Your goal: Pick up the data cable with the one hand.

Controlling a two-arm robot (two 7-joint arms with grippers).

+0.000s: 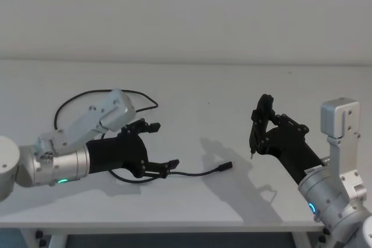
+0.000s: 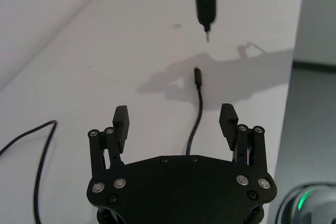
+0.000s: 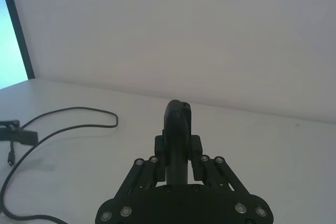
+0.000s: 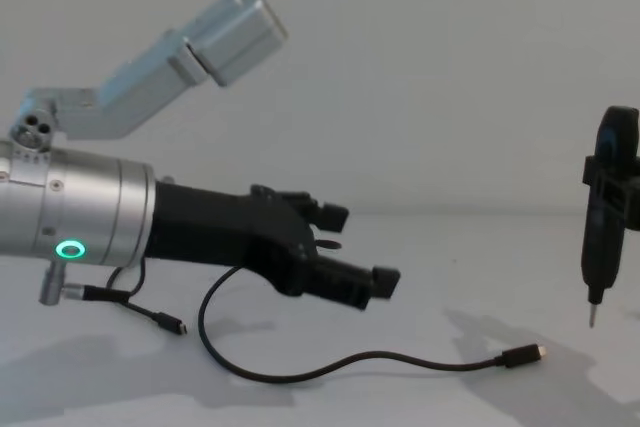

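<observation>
The data cable point(image 1: 200, 173) lies on the white table point(image 1: 192, 85). It is a thin black cord, looping behind my left arm and ending in a slim plug point(image 1: 225, 167) in the middle. My left gripper point(image 1: 163, 145), blocky and black on a silver cylinder with a green ring, hovers open just above the cord. In the left wrist view the cable point(image 2: 196, 115) runs out from under the palm between the spread fingers point(image 2: 227, 116), untouched. From the chest view the gripper point(image 4: 360, 249) hangs above the cable point(image 4: 350, 361). My right gripper point(image 1: 263, 125) is shut on a black pointed tool point(image 4: 600, 209), held off to the right.
The cable's far loop point(image 3: 79, 110) curves across the table's back left. A short black wire point(image 4: 112, 297) hangs from a silver connector at my left wrist. The table's front edge point(image 1: 174, 225) is close below both arms, and a pale wall stands behind.
</observation>
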